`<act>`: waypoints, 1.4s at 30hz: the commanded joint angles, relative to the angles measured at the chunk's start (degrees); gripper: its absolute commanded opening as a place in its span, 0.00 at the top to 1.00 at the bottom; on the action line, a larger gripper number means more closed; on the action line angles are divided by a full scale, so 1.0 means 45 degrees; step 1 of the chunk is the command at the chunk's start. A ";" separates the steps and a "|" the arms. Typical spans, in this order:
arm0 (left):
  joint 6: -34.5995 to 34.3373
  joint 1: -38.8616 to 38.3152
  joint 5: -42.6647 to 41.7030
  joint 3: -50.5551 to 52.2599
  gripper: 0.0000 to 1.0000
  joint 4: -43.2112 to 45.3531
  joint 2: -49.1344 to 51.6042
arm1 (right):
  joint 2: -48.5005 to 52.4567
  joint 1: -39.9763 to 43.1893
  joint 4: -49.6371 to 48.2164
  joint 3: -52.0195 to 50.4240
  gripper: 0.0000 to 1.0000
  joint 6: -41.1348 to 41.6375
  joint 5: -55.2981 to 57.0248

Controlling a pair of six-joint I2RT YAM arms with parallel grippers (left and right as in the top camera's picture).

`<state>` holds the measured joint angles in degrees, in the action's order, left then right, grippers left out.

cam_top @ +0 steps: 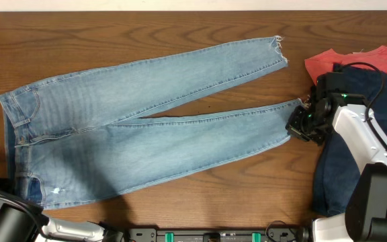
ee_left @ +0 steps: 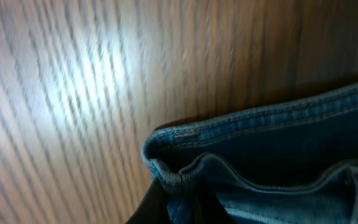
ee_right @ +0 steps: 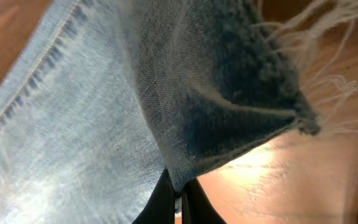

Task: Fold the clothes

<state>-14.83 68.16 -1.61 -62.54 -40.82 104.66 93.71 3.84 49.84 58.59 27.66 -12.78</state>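
Jeans [cam_top: 146,128] lie spread flat on the table [cam_top: 180,33]. The waistband [cam_top: 20,128] is toward the table's left end and both legs run toward its right end. The legs meet at the crotch and split into a narrow V. The far leg angles toward the table's back edge and the near leg lies roughly level.

Denim is light blue and faded, paler down the thighs, with a small white mark low on the near hip. Both hems are frayed with whitish threads. The right wrist view shows loose fringe off the hem [ee_right: 303,118] and a stitched side seam.

My right gripper [cam_top: 299,122] is at the near leg's hem, toward the table's right end. Its jaws are closed on a pinch of denim, with the dark fingertips [ee_right: 162,200] pressed together on the fold. The cloth there is tented up off the table.

My left gripper [ee_left: 166,208] is at the waistband corner, at the table's front-left. That view is blurred and only a sliver of finger shows. The corner is bunched and raised, with shadow beneath, so it reads as clamped on the jeans.

A red garment [cam_top: 328,62] and a navy garment [cam_top: 338,175] are piled at the table's right end, the navy one over the red. They lie under my right arm [cam_top: 358,134] and apart from the jeans.
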 commanded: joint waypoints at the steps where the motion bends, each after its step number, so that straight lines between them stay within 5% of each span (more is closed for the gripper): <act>1: 0.0024 0.0063 -0.0170 -0.0452 0.94 -0.0617 -0.0403 | -0.0219 -0.0024 0.0204 0.0602 0.99 -0.0457 0.0559; 27: -0.0971 0.0049 0.0282 -0.0884 0.94 -0.2225 -0.9063 | -0.2637 -0.0024 0.6513 0.9282 0.99 -0.0675 0.2137; 42: -0.0967 -0.1554 0.0646 -0.0967 0.94 -0.1171 -0.7213 | 0.0549 -0.0039 0.2798 0.9583 0.99 0.0612 0.1316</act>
<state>-18.46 62.22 -2.63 -64.45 -48.80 70.24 91.20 3.29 65.73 100.55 28.01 -9.39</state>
